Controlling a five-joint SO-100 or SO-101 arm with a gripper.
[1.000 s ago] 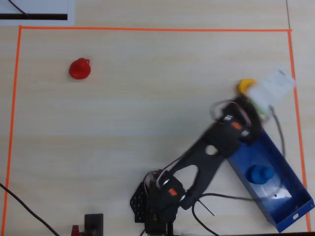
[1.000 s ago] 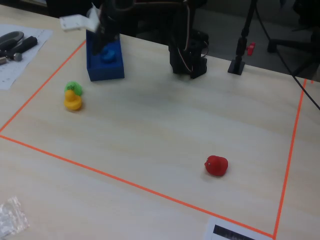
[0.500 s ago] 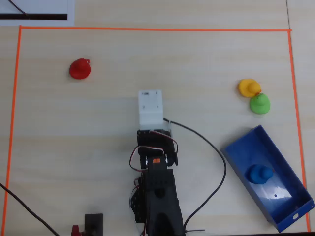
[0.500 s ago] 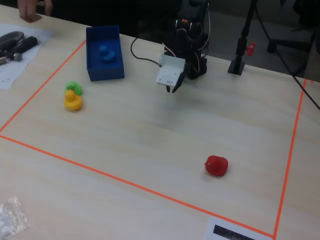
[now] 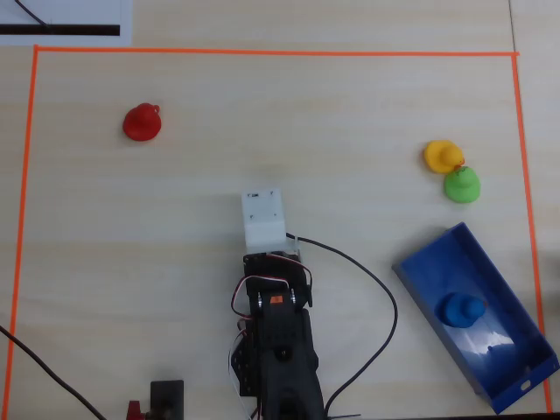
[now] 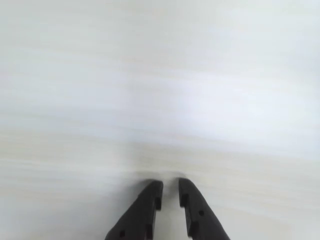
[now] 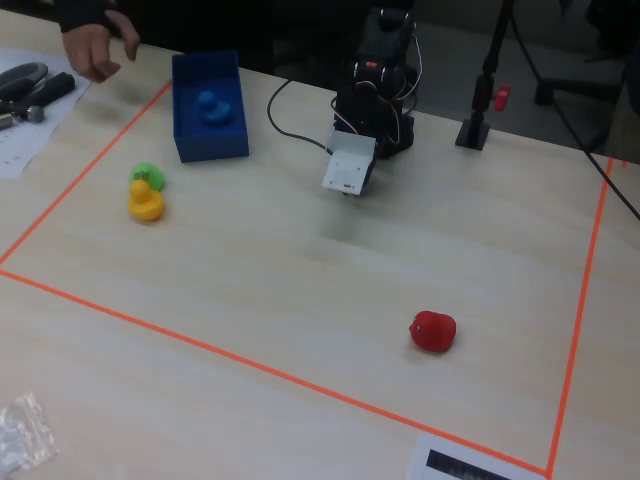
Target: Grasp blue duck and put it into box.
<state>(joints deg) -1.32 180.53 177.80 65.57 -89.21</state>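
1. End effector hangs over bare desk in the wrist view, its two dark fingers nearly together with only a thin slit between them, holding nothing.
2. Arm sits folded near the lower middle of the overhead view, its white wrist block pointing up the frame.
3. Blue duck lies inside the box, the blue tray at lower right in the overhead view, well apart from the end effector.
4. Green duck and yellow duck touch each other just above the box.
5. Red duck stands alone at far upper left, inside the orange tape border.
6. A person's hand shows at the top left of the fixed view.
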